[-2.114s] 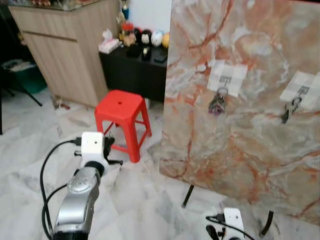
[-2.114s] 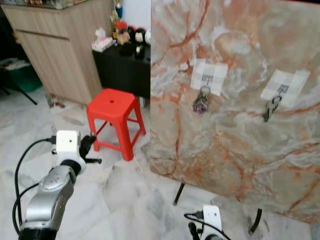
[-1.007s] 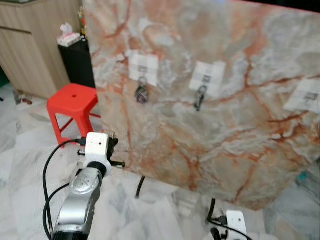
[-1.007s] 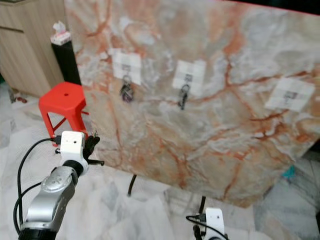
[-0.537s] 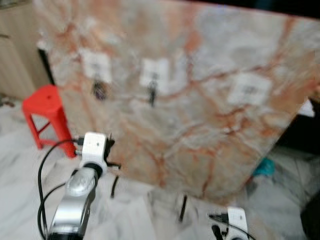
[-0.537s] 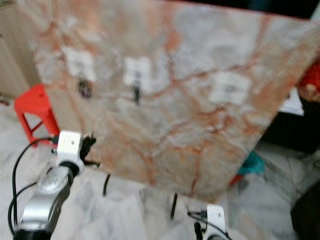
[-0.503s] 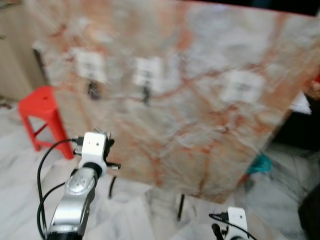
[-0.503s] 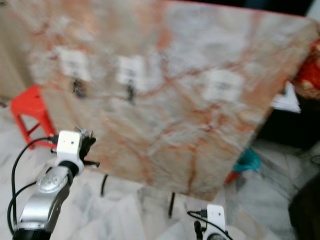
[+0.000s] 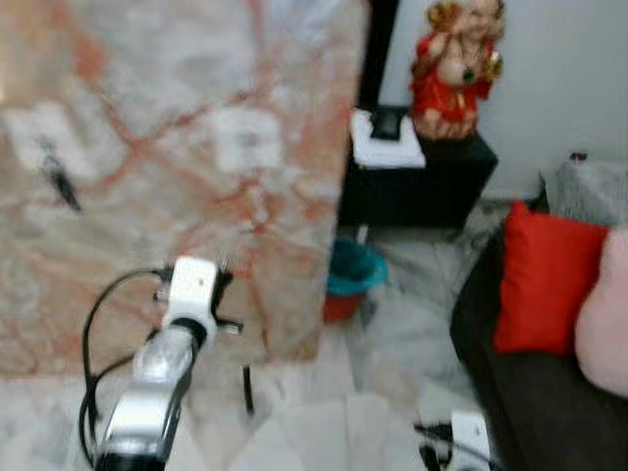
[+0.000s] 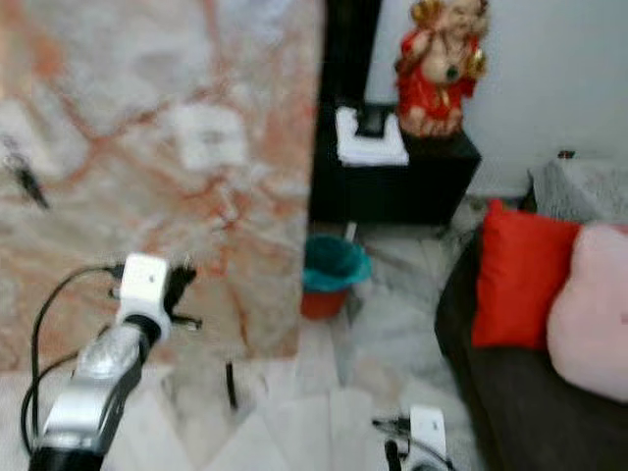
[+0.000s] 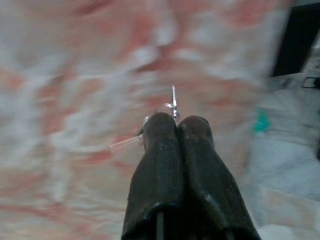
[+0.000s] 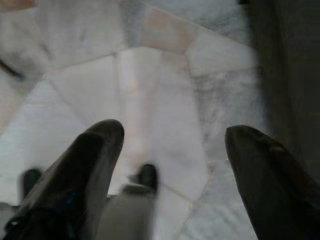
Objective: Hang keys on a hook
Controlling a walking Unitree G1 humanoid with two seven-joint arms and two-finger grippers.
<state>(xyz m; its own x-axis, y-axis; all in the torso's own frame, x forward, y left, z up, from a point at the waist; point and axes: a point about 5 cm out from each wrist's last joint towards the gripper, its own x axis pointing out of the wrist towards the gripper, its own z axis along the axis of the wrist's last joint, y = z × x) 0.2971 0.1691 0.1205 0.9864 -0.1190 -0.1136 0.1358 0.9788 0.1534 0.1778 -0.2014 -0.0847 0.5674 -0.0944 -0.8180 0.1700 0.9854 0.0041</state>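
My left gripper [image 11: 176, 122], jaws pinching keys [image 11: 173, 102], faces the marble board [image 9: 147, 147]; my right gripper [image 12: 172, 145] spread above floor

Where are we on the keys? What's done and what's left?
Done: one dark bunch already hangs on the marble board.
In hand: the left gripper is shut on thin metal, likely the keys, held up in front of the board. The right gripper hangs open over the floor.
Left: bring the keys to the white hook pad, which looks free in this blurred view, and hang them.
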